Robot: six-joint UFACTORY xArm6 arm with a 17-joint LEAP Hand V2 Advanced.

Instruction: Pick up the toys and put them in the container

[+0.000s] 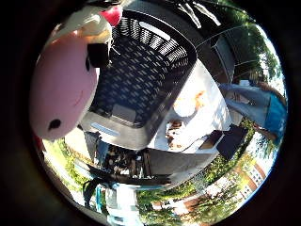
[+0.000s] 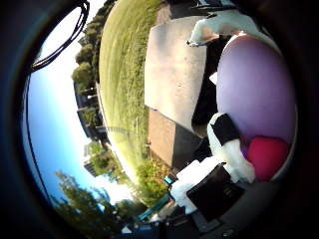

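Note:
A pink plush toy (image 1: 63, 87) with a small black eye, white and black patches and a red part sits close against my palm, and it bulges large in the thumb side view too (image 2: 254, 89). My right hand (image 2: 214, 191) shows white and black fingers curled against the toy, holding it in the air. Below it stands a dark latticed basket (image 1: 181, 52) on a white table (image 1: 214, 101); the toy hangs over the basket's rim. Nothing lies on the basket's floor. Two more toys, an orange-and-white one (image 1: 188, 101) and a brown one (image 1: 174, 132), lie on the table beside the basket.
The table stands outdoors, with a paved slab (image 2: 172, 74) and grass (image 2: 124, 59) around it. Dark chairs or stands (image 1: 233, 139) are beside the table's far end. Trees and buildings lie beyond.

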